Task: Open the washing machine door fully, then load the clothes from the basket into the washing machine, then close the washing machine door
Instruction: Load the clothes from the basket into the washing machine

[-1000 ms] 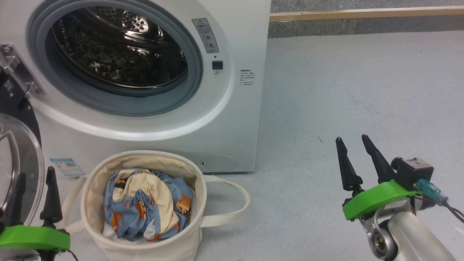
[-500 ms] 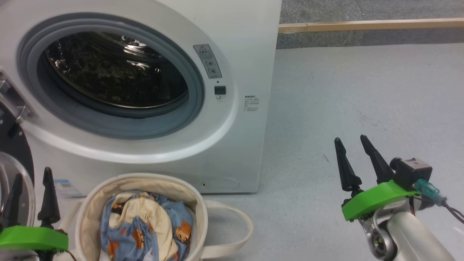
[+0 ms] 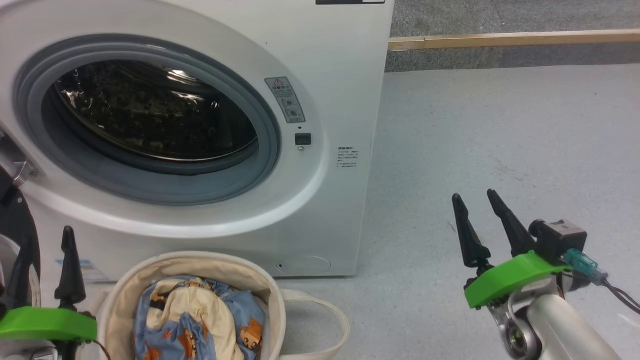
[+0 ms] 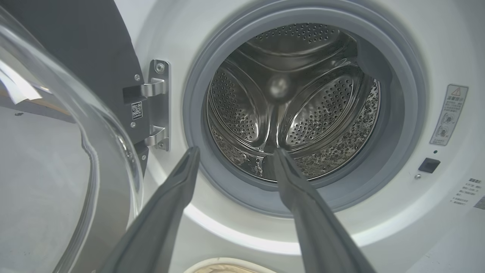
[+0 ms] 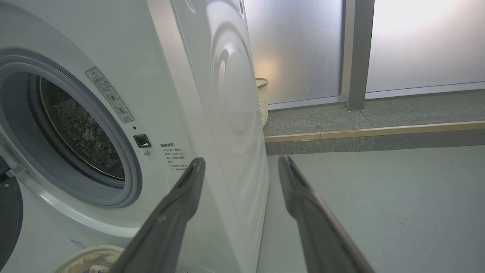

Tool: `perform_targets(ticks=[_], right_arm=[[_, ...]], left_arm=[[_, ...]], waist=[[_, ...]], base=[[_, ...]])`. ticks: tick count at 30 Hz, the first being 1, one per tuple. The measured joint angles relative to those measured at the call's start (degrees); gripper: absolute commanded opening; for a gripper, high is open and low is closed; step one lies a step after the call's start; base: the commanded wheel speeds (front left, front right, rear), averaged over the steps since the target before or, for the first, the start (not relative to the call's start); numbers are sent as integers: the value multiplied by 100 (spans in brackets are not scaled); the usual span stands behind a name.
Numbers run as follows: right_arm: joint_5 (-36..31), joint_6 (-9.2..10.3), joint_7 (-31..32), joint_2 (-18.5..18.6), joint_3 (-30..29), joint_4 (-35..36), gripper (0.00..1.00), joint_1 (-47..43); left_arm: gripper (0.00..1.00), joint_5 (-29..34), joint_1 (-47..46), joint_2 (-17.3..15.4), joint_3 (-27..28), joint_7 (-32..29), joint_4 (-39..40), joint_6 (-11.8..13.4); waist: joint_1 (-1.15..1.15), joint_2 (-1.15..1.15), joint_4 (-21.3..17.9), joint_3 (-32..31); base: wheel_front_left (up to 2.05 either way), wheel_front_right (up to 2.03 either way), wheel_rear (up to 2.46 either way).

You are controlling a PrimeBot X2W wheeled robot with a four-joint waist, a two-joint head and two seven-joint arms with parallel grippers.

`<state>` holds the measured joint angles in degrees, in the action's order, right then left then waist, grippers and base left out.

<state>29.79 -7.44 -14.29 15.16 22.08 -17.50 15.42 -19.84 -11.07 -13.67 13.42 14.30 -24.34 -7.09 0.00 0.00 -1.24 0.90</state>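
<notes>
The white washing machine (image 3: 340,100) stands with its round opening uncovered, and the steel drum (image 4: 303,106) holds nothing. The washing machine door (image 4: 49,159) is swung out to the left, its black rim (image 3: 15,225) at the picture's edge. On the floor in front sits the cream basket (image 3: 270,295), holding the blue and cream clothes (image 3: 195,320). My left gripper (image 3: 46,237) is open beside the basket's left side, between basket and door, pointing at the drum opening (image 4: 235,150). My right gripper (image 3: 474,196) hangs open over bare floor, right of the machine (image 5: 241,160).
Grey floor (image 3: 500,125) stretches to the right of the machine. A raised step with a wooden strip (image 3: 500,39) borders it at the back. A pale woven bin (image 5: 261,98) stands behind the machine by a frosted glass wall (image 5: 303,49).
I have rolled forward toward the machine, so machine and basket sit lower in the picture. The basket, clothes and door lie as before. Both grippers stay open, carried forward with me.
</notes>
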Motion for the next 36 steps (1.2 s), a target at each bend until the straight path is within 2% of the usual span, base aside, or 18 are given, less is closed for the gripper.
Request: perform_targets(ticks=[14, 22, 28, 36], right_arm=[[114, 0, 0, 13, 252, 75, 100, 27], [166, 0, 0, 18, 343, 187, 100, 102], [166, 0, 0, 22, 401, 233, 100, 254], [166, 0, 0, 76, 428, 331, 100, 447]], left_arm=[[100, 53, -53, 125, -151, 0, -468, 59], [100, 269, -335, 396, -505, 0, -626, 51], [100, 355, -532, 583, -645, 0, -1198, 44], [100, 400, -1030, 679, -926, 0, -1912, -7]], waist=[[0, 0, -48, 186], [0, 0, -21, 438], [0, 0, -49, 660], [1, 0, -185, 1043]], base=[[0, 0, 0], [0, 0, 0], [0, 0, 0], [0, 0, 0]])
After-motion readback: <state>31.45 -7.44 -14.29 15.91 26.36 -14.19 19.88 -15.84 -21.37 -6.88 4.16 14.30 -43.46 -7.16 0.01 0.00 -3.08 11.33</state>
